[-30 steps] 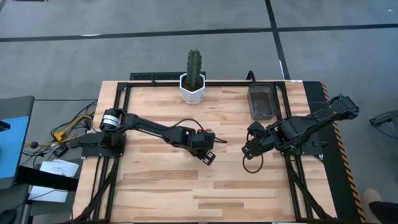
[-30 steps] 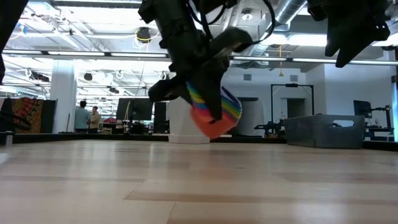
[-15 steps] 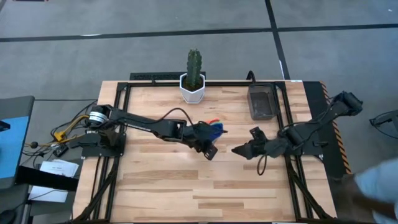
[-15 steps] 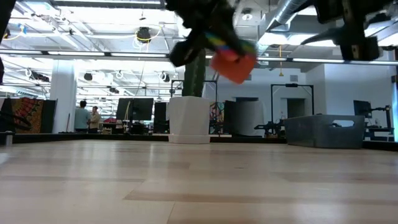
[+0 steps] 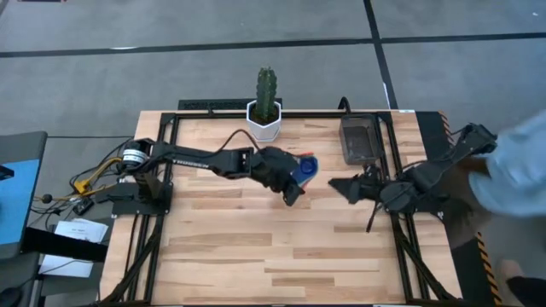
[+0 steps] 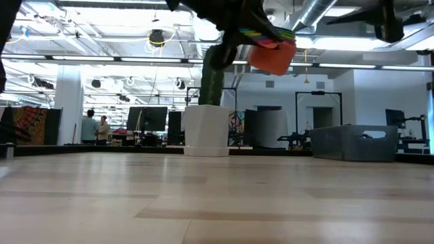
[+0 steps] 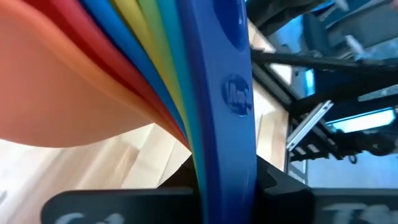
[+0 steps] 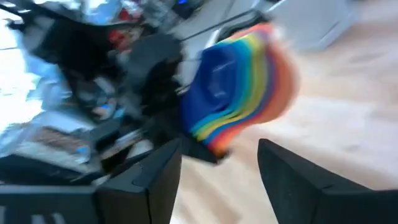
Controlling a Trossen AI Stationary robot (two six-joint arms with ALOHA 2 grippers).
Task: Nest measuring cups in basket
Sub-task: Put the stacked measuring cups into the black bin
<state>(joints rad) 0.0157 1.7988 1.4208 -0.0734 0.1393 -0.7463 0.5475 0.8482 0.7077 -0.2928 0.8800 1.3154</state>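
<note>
Left of the cactus pot [image 5: 264,121]: left arm, stretched from the table's [image 5: 256,256] left edge toward the middle. Ends in the left gripper [image 5: 290,181], just right of the pot and a little nearer the front edge. Clamped narrow on the handles of the measuring cups [image 5: 304,168]. In the left wrist view, blue handle edge-on between the dark fingers [image 7: 124,208], with yellow, red and orange layers of the stack [image 7: 155,74] fanning out beside it. All nested into one stack, dark blue innermost, orange outermost. Held in the air, clear of the wood; in the low view hanging high, above and right of the pot [image 6: 205,129], orange bowl [image 6: 272,55] lowest. Not in the basket.

Farther right of the pot: right gripper [image 5: 343,185], pointing toward the stack, apart from it. Fingers [image 8: 143,186] spread wide, nothing between them; rainbow stack [image 8: 242,87] seen beyond them in the right wrist view.

Right of the pot along the back edge: dark grey basket [image 5: 359,139], standing on the table, nothing visible inside. In the low view, far right of the pot [image 6: 352,144].

Beyond the table's right edge, far right of the pot: a person's pale, blurred shape [image 5: 520,166]. Deep in the room, left of the pot in the low view: two people standing [image 6: 95,125].
</note>
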